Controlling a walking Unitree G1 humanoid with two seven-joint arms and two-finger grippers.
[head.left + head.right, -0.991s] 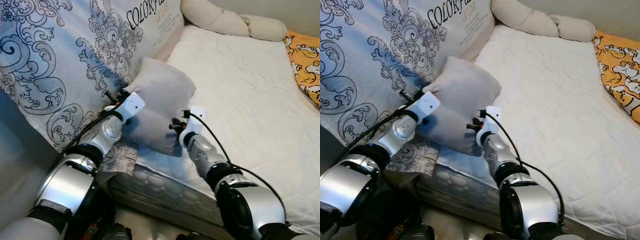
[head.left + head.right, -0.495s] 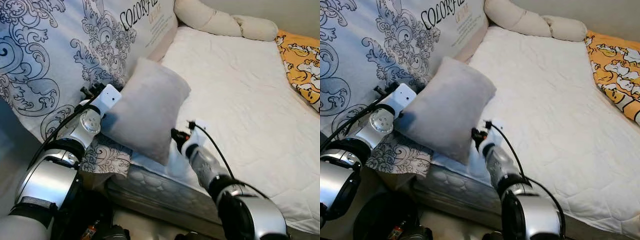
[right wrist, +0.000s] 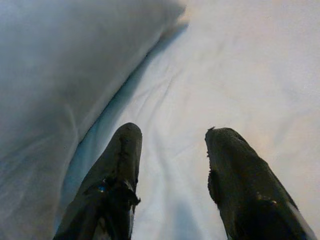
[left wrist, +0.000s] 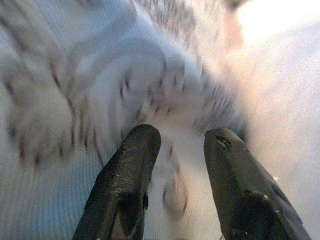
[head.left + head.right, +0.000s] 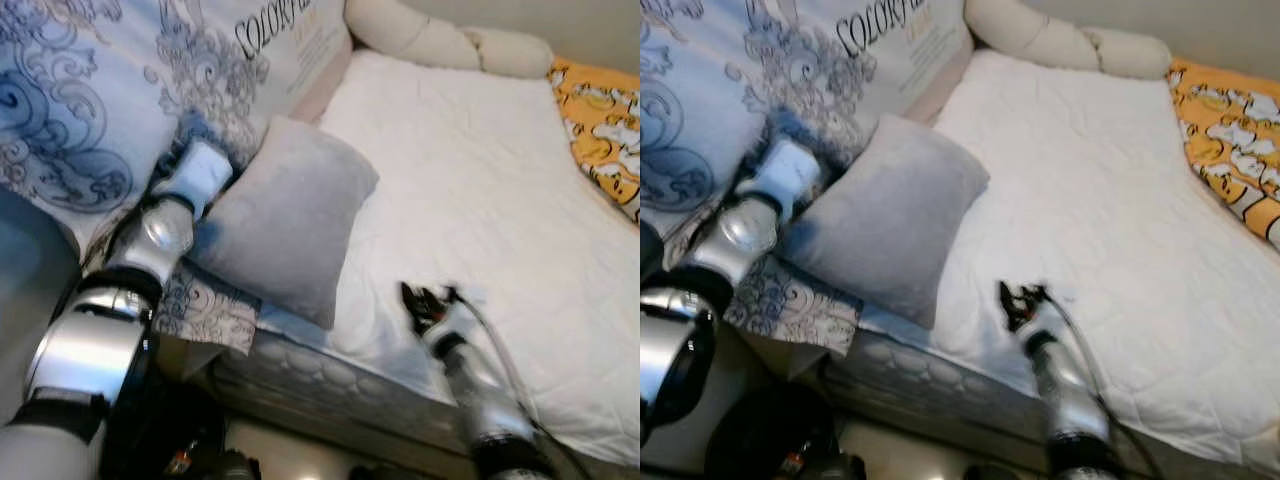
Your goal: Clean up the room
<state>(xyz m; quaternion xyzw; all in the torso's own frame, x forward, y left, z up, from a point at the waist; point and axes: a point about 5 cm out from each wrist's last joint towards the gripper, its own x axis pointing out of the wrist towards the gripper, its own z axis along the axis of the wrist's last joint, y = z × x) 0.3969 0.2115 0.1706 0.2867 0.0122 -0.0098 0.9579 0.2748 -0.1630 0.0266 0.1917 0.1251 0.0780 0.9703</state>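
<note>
Head views: bed (image 5: 500, 190) w/ white quilted cover runs from lower centre to top right of frame; mattress edge shows along the bottom. Grey pillow (image 5: 285, 215) lies at centre left, on the bed's near-left corner, leaning against a large blue-and-white patterned cushion (image 5: 110, 90) that fills the upper left. Cream bolster (image 5: 440, 40) lies across the head of the bed, top centre. Orange printed blanket (image 5: 600, 130) at right edge. Pale floor at bottom centre.

Left pincer (image 4: 175, 145): at the pillow's left side, centre left; wrist view shows fingers (image 4: 135, 155) spread, nothing between them, patterned fabric just ahead.

Right pincer (image 3: 172, 145): low centre-right, over the white cover near the bed's front edge, apart from the pillow; fingers (image 3: 122, 150) spread, holding nothing. Head views blurred.
</note>
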